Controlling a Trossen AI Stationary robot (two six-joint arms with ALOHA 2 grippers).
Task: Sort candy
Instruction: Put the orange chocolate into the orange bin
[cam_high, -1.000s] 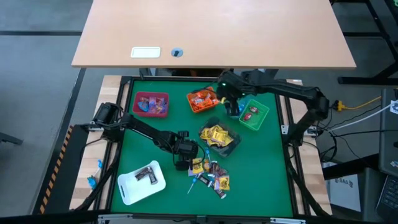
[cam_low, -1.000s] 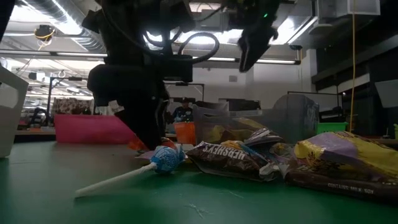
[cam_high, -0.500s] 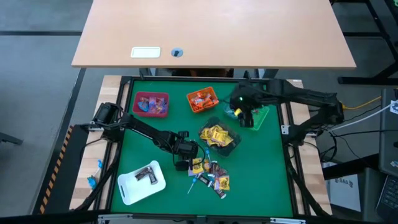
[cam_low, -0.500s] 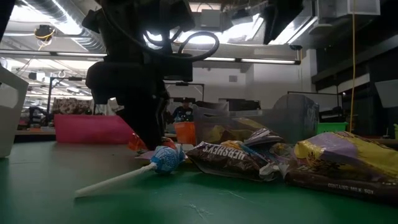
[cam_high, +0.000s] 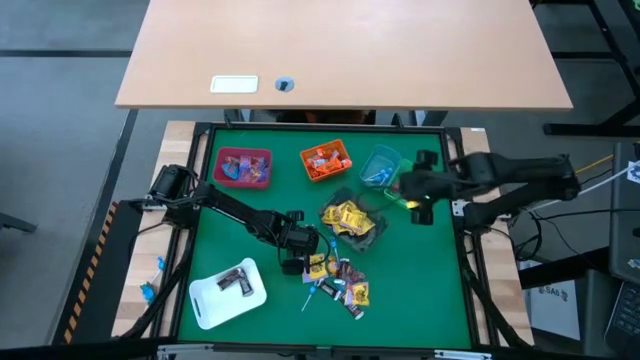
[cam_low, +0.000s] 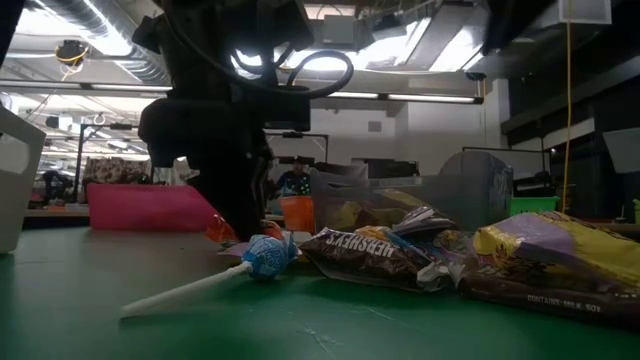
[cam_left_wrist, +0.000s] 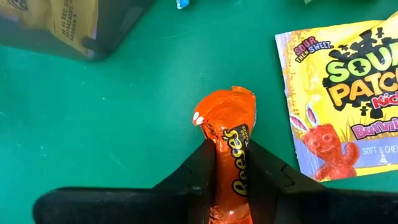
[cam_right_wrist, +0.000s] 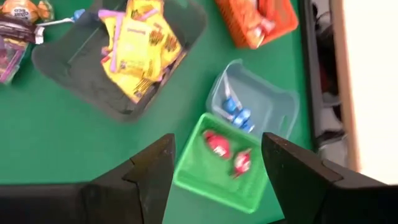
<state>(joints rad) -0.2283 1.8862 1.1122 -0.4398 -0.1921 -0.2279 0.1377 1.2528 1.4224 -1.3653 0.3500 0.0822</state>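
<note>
Candy (cam_left_wrist: 231, 149): orange packet clamped in left claw (cam_left_wrist: 231, 163); right claw (cam_right_wrist: 217, 168) apart above bins.

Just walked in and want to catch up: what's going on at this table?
A two-armed robot is sorting candy into bins. The left gripper is shut on an orange Reese's packet at the edge of the loose candy pile on the green mat. The right gripper is open and empty, hovering above the green bin and blue bin.

"Reese's" runs along the orange packet (cam_left_wrist: 231, 158), "Sour Patch Kids" and "Soft & Chewy" mark the yellow packet (cam_left_wrist: 345, 93) just beside it, and "Hershey's" the dark brown wrapper (cam_low: 375, 252) beside the lollipop (cam_low: 264, 256).
</note>
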